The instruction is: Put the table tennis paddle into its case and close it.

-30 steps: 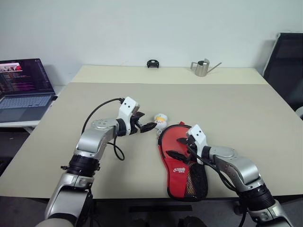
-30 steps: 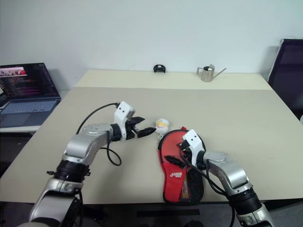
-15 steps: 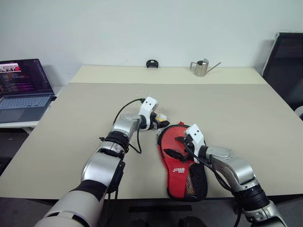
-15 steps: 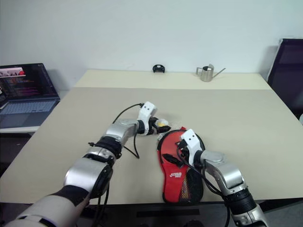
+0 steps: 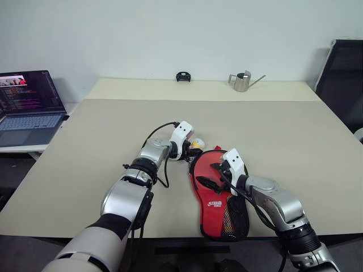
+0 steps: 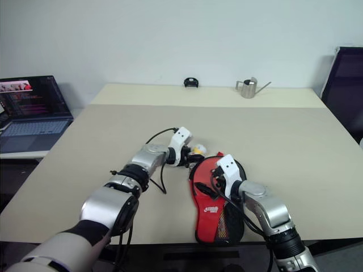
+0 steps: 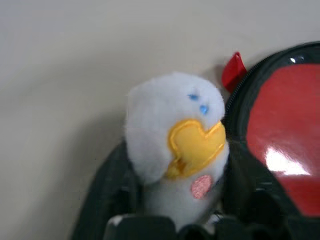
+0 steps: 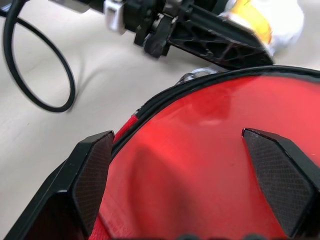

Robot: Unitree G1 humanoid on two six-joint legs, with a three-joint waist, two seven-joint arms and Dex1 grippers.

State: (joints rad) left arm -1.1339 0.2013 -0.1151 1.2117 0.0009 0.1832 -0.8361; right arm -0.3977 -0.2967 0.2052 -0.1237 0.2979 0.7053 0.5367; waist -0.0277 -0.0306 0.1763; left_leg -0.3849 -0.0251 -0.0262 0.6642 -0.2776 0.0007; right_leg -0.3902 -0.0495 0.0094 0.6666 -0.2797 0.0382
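Left wrist view: a white plush toy (image 7: 175, 145) with a yellow beak between the two dark fingers of the left gripper (image 5: 190, 152), pinched from both sides. Touches, or all but touches, the black zip edging at the round end of the case (image 5: 218, 204), with a red zip tag (image 7: 233, 70) just behind.

Seen from the head: one case flat on the surface (image 5: 272, 130), long axis running from the round end farther from the robot to the narrow end with mesh pocket and white logo nearer it, slightly slanted.

Over the round end, the right gripper (image 5: 214, 175), spread wide, holding nothing; fingers (image 8: 92, 175) well apart above a glossy red face. Probably the blade of the table tennis paddle (image 8: 200, 150), already inside the zip edging, though cannot rule out the case's own red fabric; no handle to be seen.

Judged for the coming move: right gripper directly above the case and clearly the nearer of the two; left gripper at the far left rim of the round end, busy with the toy. Toy hard against the zip line, with a metal ring between them, so likely the pull for closing.

Counted: one case, at most one paddle, one plush toy, one zip tag, two grippers.
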